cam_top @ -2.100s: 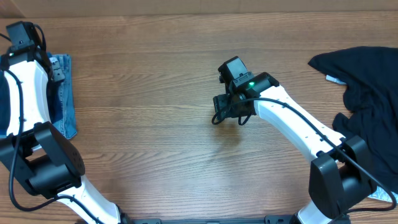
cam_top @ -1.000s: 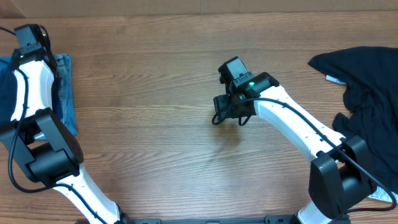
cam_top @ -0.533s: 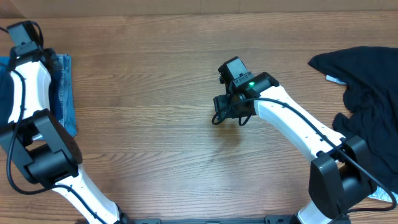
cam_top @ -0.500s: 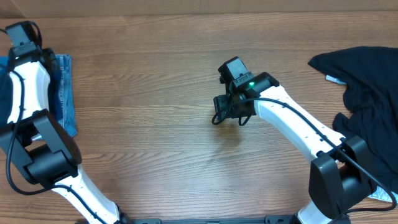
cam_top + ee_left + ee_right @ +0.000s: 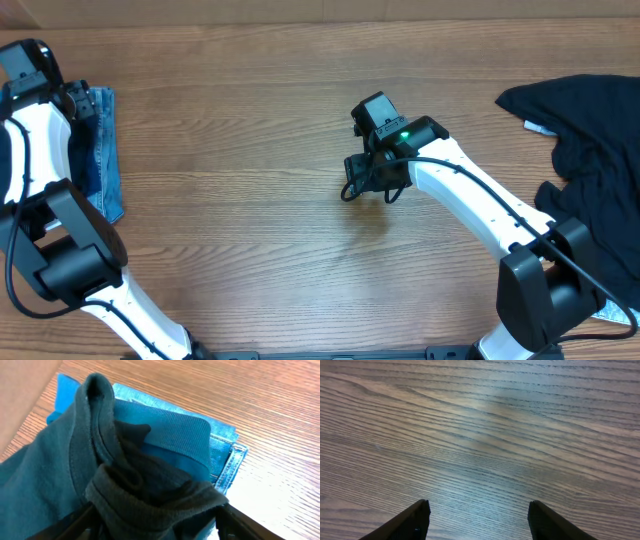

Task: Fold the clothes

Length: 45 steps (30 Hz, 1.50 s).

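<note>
At far left, left tool point(image 5: 156, 519) gapes around bunched garment point(image 5: 55, 472); right tool point(image 5: 478, 512) gapes mid-table.

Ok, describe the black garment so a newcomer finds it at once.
From above, take the wooden table and go to its right edge, past the right arm. The black garment lies there loose and crumpled, a small white tag near its upper left. The only other clothes are blue and sit at the far left edge.

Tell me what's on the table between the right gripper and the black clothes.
Nothing: in the overhead view, the table between the right gripper and the black clothes is bare wood.
</note>
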{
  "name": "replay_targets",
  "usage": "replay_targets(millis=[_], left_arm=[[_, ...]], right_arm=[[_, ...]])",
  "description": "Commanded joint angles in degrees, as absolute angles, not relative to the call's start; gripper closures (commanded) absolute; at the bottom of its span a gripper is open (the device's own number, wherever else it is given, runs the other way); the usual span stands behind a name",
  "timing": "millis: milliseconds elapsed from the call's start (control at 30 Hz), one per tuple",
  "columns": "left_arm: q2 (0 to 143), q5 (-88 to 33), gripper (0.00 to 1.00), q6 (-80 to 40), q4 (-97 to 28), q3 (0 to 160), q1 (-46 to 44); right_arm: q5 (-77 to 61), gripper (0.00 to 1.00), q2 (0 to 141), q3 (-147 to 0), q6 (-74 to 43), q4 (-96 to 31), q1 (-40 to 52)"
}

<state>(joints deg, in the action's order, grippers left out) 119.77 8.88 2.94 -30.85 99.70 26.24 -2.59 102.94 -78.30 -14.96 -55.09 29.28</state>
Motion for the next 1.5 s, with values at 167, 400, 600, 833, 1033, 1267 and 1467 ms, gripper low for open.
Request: replay_targets(millis=[167, 400, 600, 833, 1033, 1267, 1467], left_arm=[[101.23, 7.84, 0.00, 3.66, -36.21, 101.45, 26.09], [102.54, 7.84, 0.00, -0.21, -46.52, 101.36, 26.13], [111.11, 2.81, 0.95, 3.05, -44.73, 101.36, 26.28], [122.58, 2.33, 0.88, 3.05, -37.76, 101.36, 27.51], [127.11, 2.17, 0.24, 3.03, -34.04, 101.36, 27.83], [122.72, -6.09, 0.00, 4.14, -36.45, 103.31, 27.83], [110.17, -17.32, 0.00, 4.32, -36.88, 104.77, 27.94]], right_arm=[[-2.63, 0.32, 102.89, -78.50, -14.94, -54.26, 29.12], [-2.63, 0.32, 102.89, -78.50, -14.92, -54.15, 29.12], [-2.61, 0.32, 102.89, -78.50, -14.90, -54.13, 29.12], [-2.63, 0.32, 102.89, -78.50, -14.94, -54.54, 29.12], [-2.66, 0.33, 102.89, -78.50, -14.98, -55.31, 29.12], [-2.63, 0.33, 102.89, -78.50, -14.96, -56.18, 29.12], [-2.63, 0.33, 102.89, -78.50, -14.96, -56.27, 29.12]])
